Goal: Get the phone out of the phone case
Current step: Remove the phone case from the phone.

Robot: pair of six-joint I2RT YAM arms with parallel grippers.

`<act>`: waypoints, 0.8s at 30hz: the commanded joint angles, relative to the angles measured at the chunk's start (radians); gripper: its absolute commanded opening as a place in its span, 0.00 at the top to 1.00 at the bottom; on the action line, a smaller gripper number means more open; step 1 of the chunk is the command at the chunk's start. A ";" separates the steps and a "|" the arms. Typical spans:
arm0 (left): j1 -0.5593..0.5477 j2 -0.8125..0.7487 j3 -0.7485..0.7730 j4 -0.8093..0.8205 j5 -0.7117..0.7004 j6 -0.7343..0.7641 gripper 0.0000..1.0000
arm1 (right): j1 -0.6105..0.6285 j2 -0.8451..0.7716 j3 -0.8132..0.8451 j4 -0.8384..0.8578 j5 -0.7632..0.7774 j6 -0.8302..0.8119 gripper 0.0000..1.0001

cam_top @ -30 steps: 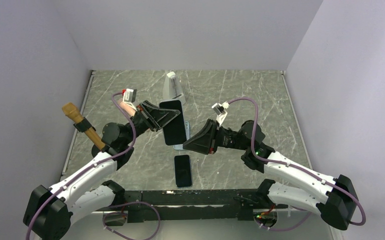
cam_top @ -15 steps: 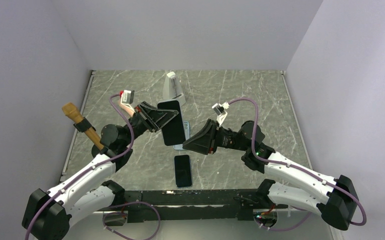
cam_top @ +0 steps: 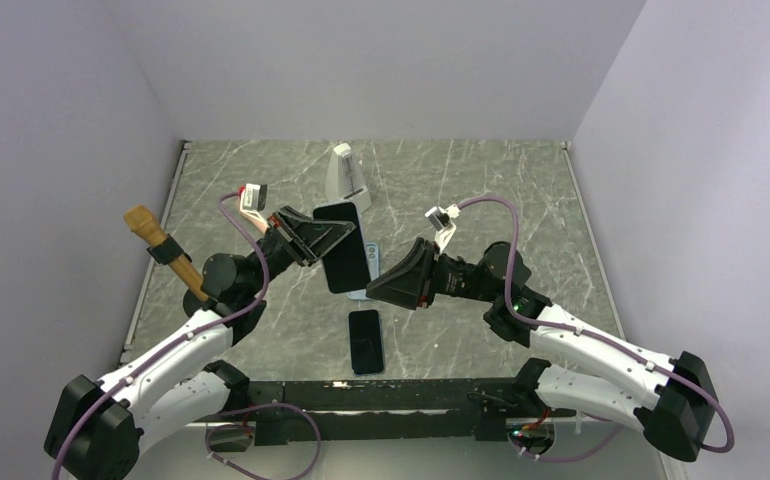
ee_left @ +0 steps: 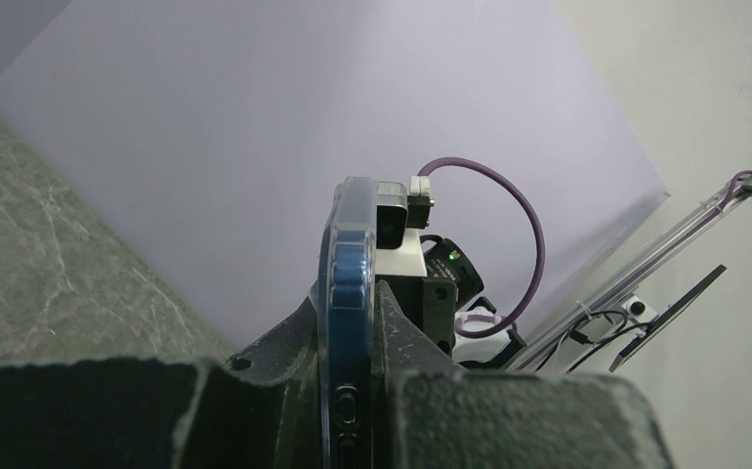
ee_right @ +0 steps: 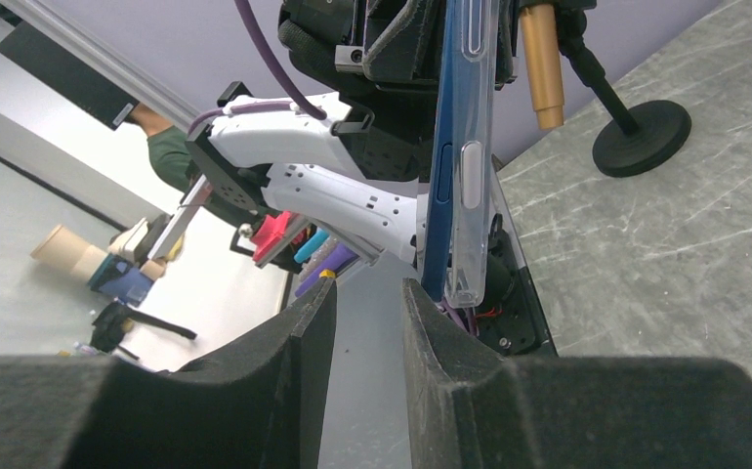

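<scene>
- Clamping the phone case (ee_right: pixel 477 107) between both fingers, the left hand (cam_top: pixel 319 236) is closed on it and holds it in the air above the bench (cam_top: pixel 481 190).
- In the left wrist view the case stands edge-on between the 2 dark fingers (ee_left: pixel 108 410), upright, with its clear rim wrapped around the blue edge of the phone (ee_right: pixel 441 166).
- The phone sits inside the case; its dark screen faces the top camera, tilted with its upper end toward the back wall.
- The right hand (ee_right: pixel 369 293) is at the lower end of the cased phone, its fingers parted by a narrow gap with nothing between them.
- From the right wrist view the bottom corner of the case hangs just above the tip of the right-side finger (ee_right: pixel 470 391); I cannot tell whether they touch.
- A 2nd phone (cam_top: pixel 365 340) lies flat on the bench, screen up, below the held one and nearer the arm bases.
- A white upright piece (cam_top: pixel 342 172) stands on the bench behind the raised case.
- A wooden-handled tool (cam_top: pixel 146 225) leans in a black stand near the left edge of the bench, well apart from both hands.
</scene>
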 commanded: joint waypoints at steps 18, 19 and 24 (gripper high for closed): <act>-0.004 -0.008 0.015 0.193 -0.016 -0.096 1.00 | -0.033 0.015 -0.020 0.006 0.019 -0.022 0.62; -0.004 -0.008 0.010 0.198 -0.018 -0.101 1.00 | -0.036 0.018 -0.020 0.006 0.016 -0.023 0.62; -0.004 -0.002 0.004 0.227 -0.019 -0.120 1.00 | -0.044 0.009 -0.036 0.025 0.008 -0.019 0.60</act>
